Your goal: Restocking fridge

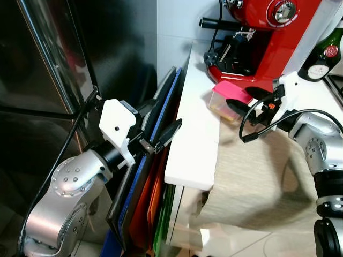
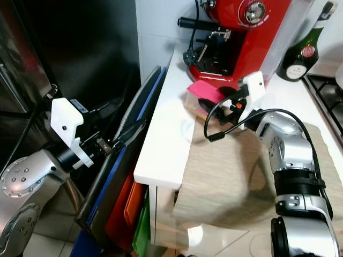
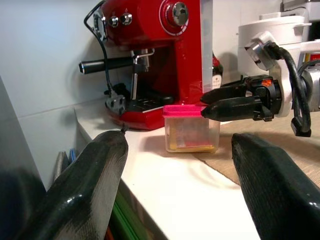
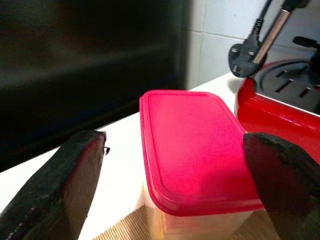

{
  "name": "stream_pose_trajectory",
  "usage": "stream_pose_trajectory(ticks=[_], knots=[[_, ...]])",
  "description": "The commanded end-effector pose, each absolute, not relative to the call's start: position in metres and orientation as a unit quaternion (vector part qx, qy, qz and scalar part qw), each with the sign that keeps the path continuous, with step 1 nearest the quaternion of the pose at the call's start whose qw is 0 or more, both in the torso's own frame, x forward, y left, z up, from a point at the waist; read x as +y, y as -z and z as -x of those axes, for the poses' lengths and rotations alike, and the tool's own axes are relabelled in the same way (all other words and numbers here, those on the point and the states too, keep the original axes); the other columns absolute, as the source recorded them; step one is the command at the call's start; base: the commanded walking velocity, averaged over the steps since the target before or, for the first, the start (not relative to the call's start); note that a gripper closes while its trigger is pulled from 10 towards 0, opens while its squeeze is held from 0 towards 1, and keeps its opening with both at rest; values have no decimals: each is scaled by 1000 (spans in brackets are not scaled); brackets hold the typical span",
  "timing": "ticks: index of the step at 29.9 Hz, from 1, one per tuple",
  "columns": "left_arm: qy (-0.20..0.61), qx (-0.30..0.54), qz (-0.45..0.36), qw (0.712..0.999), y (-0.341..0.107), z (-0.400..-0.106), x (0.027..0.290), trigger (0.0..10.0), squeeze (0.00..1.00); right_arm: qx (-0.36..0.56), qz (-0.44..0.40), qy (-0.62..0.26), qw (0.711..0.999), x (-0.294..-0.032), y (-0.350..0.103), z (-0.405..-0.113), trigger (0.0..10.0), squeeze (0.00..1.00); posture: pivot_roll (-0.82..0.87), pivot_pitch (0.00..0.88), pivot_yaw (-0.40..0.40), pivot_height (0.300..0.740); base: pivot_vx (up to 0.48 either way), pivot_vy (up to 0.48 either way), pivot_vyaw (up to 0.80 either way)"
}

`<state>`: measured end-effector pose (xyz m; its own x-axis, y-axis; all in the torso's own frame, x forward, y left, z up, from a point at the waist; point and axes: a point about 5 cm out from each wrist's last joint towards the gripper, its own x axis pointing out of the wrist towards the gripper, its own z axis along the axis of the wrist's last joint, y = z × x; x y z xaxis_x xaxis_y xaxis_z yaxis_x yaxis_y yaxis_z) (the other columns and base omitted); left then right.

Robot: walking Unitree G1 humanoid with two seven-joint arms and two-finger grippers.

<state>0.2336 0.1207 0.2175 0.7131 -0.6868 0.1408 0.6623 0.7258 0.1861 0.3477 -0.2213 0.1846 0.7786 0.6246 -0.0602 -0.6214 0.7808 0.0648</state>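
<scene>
A clear food container with a pink lid (image 1: 229,92) stands on the white counter (image 1: 195,144), just in front of the red espresso machine. My right gripper (image 1: 239,97) is open at the container, one finger on each side of the lid (image 4: 185,145), not closed on it. My left gripper (image 1: 161,124) is open and hangs off the counter's left edge, above the upright boards, pointing toward the container (image 3: 191,131). The dark fridge (image 1: 48,69) stands at the left with its door shut.
A red espresso machine (image 1: 262,32) with a plug and cable stands behind the container. A dark bottle (image 1: 321,53) is at the back right. A woven mat (image 1: 257,171) hangs over the counter front. Several flat boards (image 1: 153,182) stand between fridge and counter. A hob (image 2: 328,91) is far right.
</scene>
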Motion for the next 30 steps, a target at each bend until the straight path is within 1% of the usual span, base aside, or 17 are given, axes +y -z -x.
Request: stream_pose_trajectory(ticks=[1, 7, 20, 21, 22, 30], knots=[[373, -106, -65, 920, -220, -232, 120, 10000, 0, 65, -33, -323, 943, -220, -173, -348, 10000, 0, 163, 0, -24, 740, 0, 0, 0], [371, -106, -67, 920, -221, -232, 120, 10000, 0, 74, -55, -320, 943, -216, -168, -351, 10000, 0, 167, 0, -26, 740, 0, 0, 0], [368, -104, -74, 921, -220, -233, 121, 10000, 0, 92, -44, -317, 943, -212, -159, -353, 10000, 0, 167, 0, -29, 740, 0, 0, 0], [368, -104, -75, 921, -219, -233, 121, 10000, 0, 93, -44, -315, 943, -212, -158, -354, 4118, 0, 167, 0, -29, 740, 0, 0, 0], [368, -104, -75, 921, -219, -233, 121, 10000, 0, 93, -45, -314, 944, -212, -158, -354, 0, 0, 167, 0, -31, 740, 0, 0, 0], [366, -104, -79, 922, -219, -234, 121, 10000, 0, 91, -45, -302, 948, -214, -155, -356, 0, 0, 168, 0, -34, 740, 0, 0, 0]])
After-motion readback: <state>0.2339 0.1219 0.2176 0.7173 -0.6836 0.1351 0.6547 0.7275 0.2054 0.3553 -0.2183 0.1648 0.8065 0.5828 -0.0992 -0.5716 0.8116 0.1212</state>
